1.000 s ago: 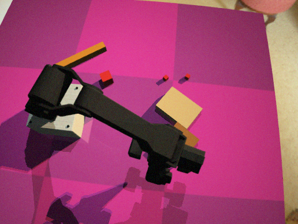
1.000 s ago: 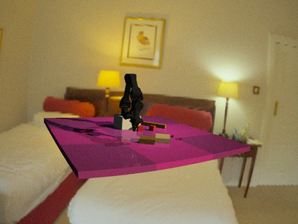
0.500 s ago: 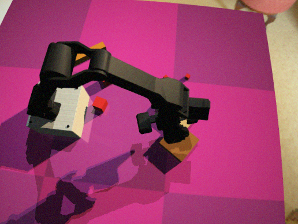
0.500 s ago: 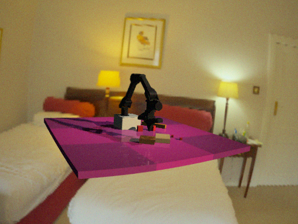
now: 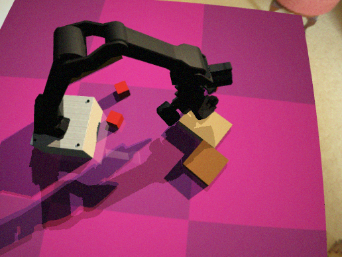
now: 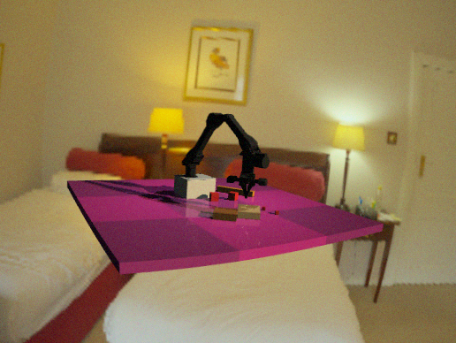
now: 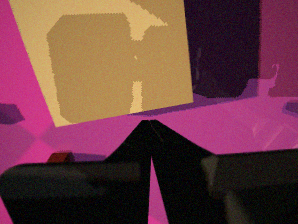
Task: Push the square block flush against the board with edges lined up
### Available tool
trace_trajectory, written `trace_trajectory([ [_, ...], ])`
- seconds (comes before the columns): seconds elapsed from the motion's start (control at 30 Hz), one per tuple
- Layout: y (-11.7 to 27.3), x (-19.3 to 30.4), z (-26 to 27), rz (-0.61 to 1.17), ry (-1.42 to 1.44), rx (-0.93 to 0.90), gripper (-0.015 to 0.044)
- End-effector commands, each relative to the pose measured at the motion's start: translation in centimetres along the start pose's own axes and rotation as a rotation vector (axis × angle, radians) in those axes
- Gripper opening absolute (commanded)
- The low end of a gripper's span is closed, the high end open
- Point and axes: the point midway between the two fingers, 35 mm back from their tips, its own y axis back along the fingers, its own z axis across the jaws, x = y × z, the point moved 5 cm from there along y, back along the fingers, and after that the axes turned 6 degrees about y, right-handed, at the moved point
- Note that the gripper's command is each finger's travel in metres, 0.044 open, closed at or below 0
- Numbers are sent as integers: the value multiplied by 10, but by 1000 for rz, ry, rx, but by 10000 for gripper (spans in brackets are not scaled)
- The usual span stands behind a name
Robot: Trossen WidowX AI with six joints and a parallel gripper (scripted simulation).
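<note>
The tan board (image 5: 219, 127) (image 6: 249, 211) (image 7: 30, 15) lies flat, partly hidden by the arm in the top view. The orange-brown square block (image 5: 206, 163) (image 6: 224, 215) lies at its lower-left side. The block's top corner seems to meet that side, and their facing sides look nearly parallel; whether the whole side touches is unclear. The block sticks out past the board's lower corner, so those edges are not even. My gripper (image 6: 247, 195) (image 7: 148, 127) is shut and empty, close to the board's upper-left end; its tips are hidden in the top view.
Two red cubes (image 5: 121, 87) (image 5: 114, 119) stand between the white base (image 5: 77, 120) (image 6: 194, 186) and the board. Two tiny red cubes (image 6: 263, 208) (image 6: 277, 212) lie beyond the board. An orange bar (image 6: 224, 190) lies at the back.
</note>
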Motion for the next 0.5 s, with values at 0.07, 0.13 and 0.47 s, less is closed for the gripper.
trace_trajectory([
  [0.07,-1,31,17,9,163,20,0],
  [0.13,-1,31,17,9,163,20,0],
  [0.47,-56,32,16,9,168,21,0],
])
